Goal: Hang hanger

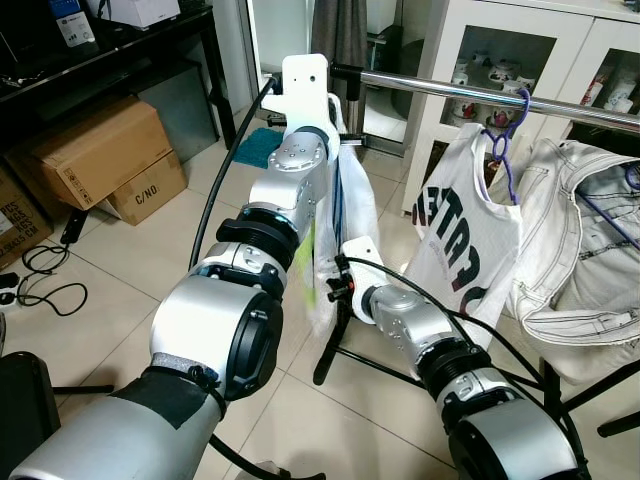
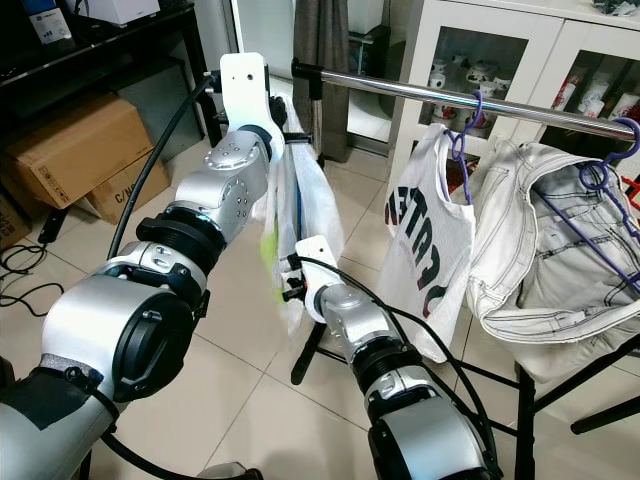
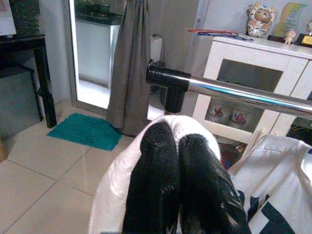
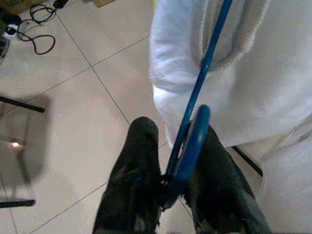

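Observation:
A white garment (image 1: 325,270) hangs on a blue hanger (image 4: 195,122) just below the left end of the chrome rail (image 1: 480,95). My left arm is raised to that end, and its gripper (image 3: 178,146) is shut with the garment's top bunched around the black fingers (image 3: 156,185). The rail's black end cap (image 3: 165,78) lies just beyond them. Lower down, my right gripper (image 4: 168,180) is shut on the hanger's blue bar beside the cloth (image 4: 234,73). The hanger's hook is in view between my right gripper's fingers.
A printed T-shirt (image 1: 465,230) on a purple hanger and a white denim jacket (image 1: 580,240) hang further right on the rail. Black rack legs (image 1: 330,350) cross the tiled floor. Cardboard boxes (image 1: 100,150) and cables (image 1: 40,275) lie left; a white cabinet (image 1: 500,50) stands behind.

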Controlling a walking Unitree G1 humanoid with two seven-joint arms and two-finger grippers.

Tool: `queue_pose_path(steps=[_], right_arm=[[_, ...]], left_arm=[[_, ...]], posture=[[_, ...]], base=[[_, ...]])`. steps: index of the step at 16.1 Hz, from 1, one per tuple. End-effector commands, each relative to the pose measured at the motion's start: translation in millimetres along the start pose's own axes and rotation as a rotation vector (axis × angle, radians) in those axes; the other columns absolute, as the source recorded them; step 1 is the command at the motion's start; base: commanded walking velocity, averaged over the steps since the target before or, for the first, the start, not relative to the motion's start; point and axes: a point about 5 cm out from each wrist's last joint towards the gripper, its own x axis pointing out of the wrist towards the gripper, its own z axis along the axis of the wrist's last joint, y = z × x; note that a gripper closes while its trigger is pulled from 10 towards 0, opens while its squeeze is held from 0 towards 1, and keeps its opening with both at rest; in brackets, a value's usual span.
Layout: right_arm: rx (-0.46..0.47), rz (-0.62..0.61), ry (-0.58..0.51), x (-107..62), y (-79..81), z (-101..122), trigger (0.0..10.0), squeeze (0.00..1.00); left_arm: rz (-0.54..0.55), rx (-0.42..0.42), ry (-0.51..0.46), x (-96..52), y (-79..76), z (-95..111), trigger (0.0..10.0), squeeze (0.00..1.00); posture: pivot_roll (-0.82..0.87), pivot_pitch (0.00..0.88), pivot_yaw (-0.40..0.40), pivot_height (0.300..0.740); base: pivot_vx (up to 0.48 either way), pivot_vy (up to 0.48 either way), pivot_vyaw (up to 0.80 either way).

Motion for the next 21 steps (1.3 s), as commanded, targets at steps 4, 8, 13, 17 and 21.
queue_pose_path(steps=[4,8,13,17,21], right_arm=[[0.001,-0.002,-0.034,0.3,-1.4,10,0.0,0.00],[-0.002,0.040,-0.081,-1.4,-1.7,16,0.0,0.00],[-0.059,0.168,-0.232,-17.5,-10.6,26,0.0,0.00],[-0.059,0.168,-0.232,-17.5,-10.6,26,0.0,0.00],[-0.059,0.168,-0.232,-17.5,-10.6,26,0.0,0.00]], left_arm=[[-0.006,0.001,-0.051,1.9,-1.4,17,0.0,0.00],[-0.025,0.069,-0.056,1.8,2.0,15,0.0,0.00],[-0.041,0.140,-0.047,2.0,22.4,14,0.0,0.00],[-0.041,0.140,-0.047,2.0,22.4,14,0.0,0.00],[-0.041,0.140,-0.047,2.0,22.4,14,0.0,0.00]], posture=[[-0.02,0.000,0.059,0.740],[-0.02,0.000,0.060,0.740],[-0.02,0.000,0.060,0.740],[-0.02,0.000,0.060,0.740],[-0.02,0.000,0.060,0.740]], base=[[0.000,0.000,0.00],[0.000,0.000,0.00],[0.000,0.000,0.00],[0.000,0.000,0.00],[0.000,0.000,0.00]])
